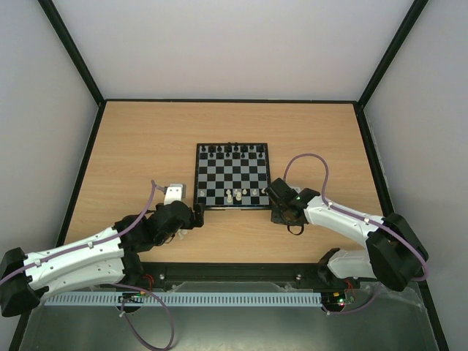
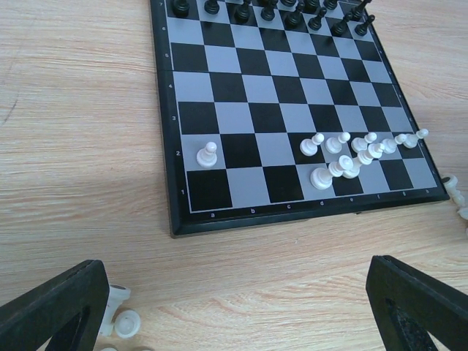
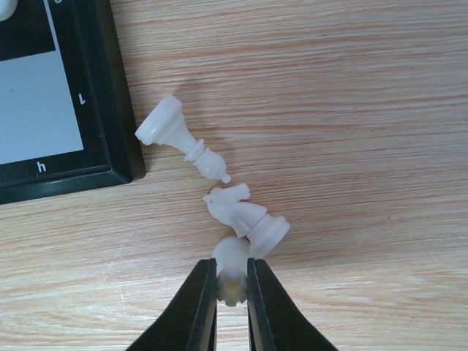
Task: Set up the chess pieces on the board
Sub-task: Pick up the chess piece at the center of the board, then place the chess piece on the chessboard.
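The board [image 1: 232,175] lies mid-table, with black figures along its far row. On its near rows stand white chess pieces: a lone pawn [image 2: 208,154] and a crowded group [image 2: 351,155]. My right gripper [image 3: 232,267] is low over the table just off the board's near right corner [image 3: 110,172]. It is shut on a white rook-like piece [image 3: 231,254] that stands on the wood. A fallen white knight [image 3: 245,212] touches that piece, and a fallen white bishop [image 3: 179,139] lies beyond it. My left gripper [image 2: 241,314] stands open near the board's near left corner, nothing between its fingers [image 2: 58,307].
Loose white pieces [image 2: 121,318] lie on the wood by my left finger. More white pieces [image 2: 455,191] show past the board's right edge. A small white object [image 1: 174,194] sits left of the board. Black-framed walls enclose the table.
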You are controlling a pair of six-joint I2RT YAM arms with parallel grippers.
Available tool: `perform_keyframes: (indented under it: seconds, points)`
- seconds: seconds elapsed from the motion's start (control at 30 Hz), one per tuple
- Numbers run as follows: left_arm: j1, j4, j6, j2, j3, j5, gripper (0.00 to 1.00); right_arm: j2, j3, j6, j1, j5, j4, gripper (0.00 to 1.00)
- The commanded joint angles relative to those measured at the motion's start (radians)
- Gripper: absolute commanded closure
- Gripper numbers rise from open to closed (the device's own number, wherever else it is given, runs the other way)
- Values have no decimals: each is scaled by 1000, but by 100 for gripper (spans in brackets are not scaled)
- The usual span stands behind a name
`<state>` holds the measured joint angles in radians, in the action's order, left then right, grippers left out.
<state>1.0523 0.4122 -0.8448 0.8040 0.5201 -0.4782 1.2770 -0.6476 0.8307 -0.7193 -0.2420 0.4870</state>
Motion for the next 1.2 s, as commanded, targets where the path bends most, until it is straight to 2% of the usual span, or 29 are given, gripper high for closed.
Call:
perform_keyframes:
  seconds: [0.0,0.3,0.63,1.17]
  points:
    - [-7,-14,6,3,-17,4,1,1,-18,-9,3,-15,30,91]
    - [-8,-10,3,10,-17,3,0,-12,-165,-65,5,-31,98,91]
    - [-11,10,-14,11,-9,-16,1,172,-289,-160,26,5,43,91]
    - [-12,16,-35,21,-9,-30,0,305,-337,-225,26,72,-10,91]
